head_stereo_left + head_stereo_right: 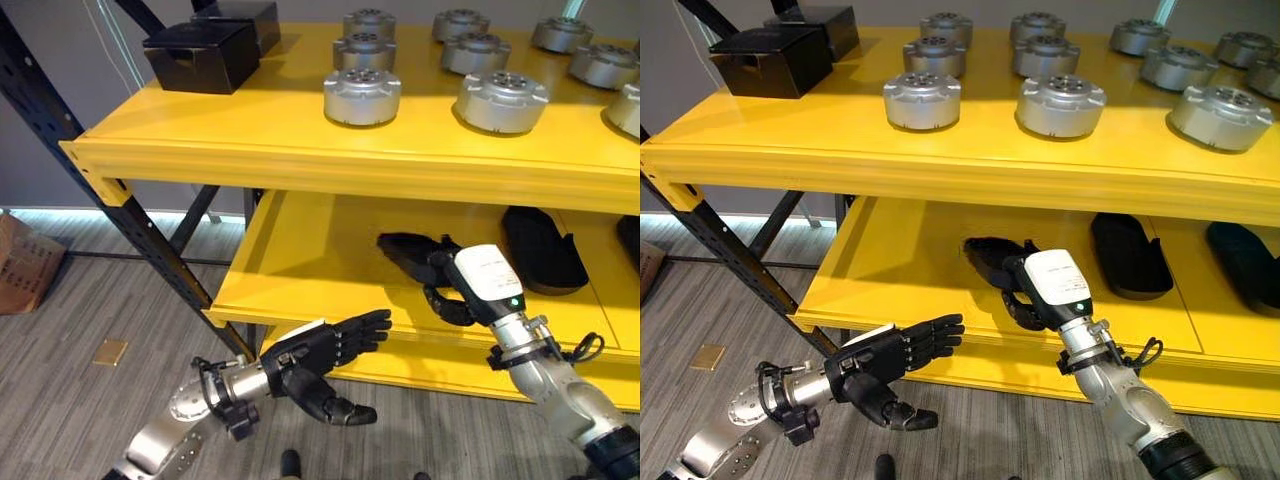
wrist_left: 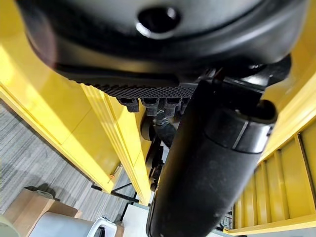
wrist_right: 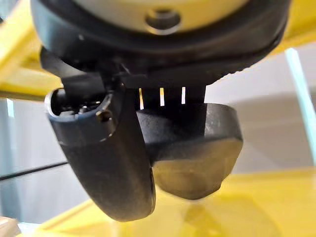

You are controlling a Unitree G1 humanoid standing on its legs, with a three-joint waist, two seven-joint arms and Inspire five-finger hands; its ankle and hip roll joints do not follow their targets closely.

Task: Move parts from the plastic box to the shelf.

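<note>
The right hand (image 1: pixel 452 285) reaches onto the lower yellow metal shelf (image 1: pixel 300 270); its fingers and thumb are curled round a flat black oblong part (image 1: pixel 405 250), which lies low over the shelf surface at about the 10 o'clock position of the hand; whether the part already rests on the shelf or is just above it cannot be determined; the right wrist view shows the thumb (image 3: pixel 106 153) closed against the dark part (image 3: pixel 192 158), with yellow shelf below.

The left hand (image 1: pixel 320 350) hangs in front of the lower shelf edge, at roughly 8 o'clock from the right hand; its fingers are extended and relaxed, holding nothing.

Two further black oblong parts (image 1: pixel 545 250) lie on the lower shelf at 3 o'clock of the held part, well apart from it; the upper yellow shelf (image 1: pixel 250 130) carries round silver-grey machined metal discs (image 1: pixel 362 95) and two black rectangular boxes (image 1: pixel 200 55) at 10 o'clock.

Judged step: placement of the part on the lower shelf, close to release.

Hazards: release before the part sits flat could let it tip or slide toward the front edge; a withdrawal with fingers not fully spread could drag the part back off the shelf; an upward retreat risks striking the underside of the upper shelf.
</note>
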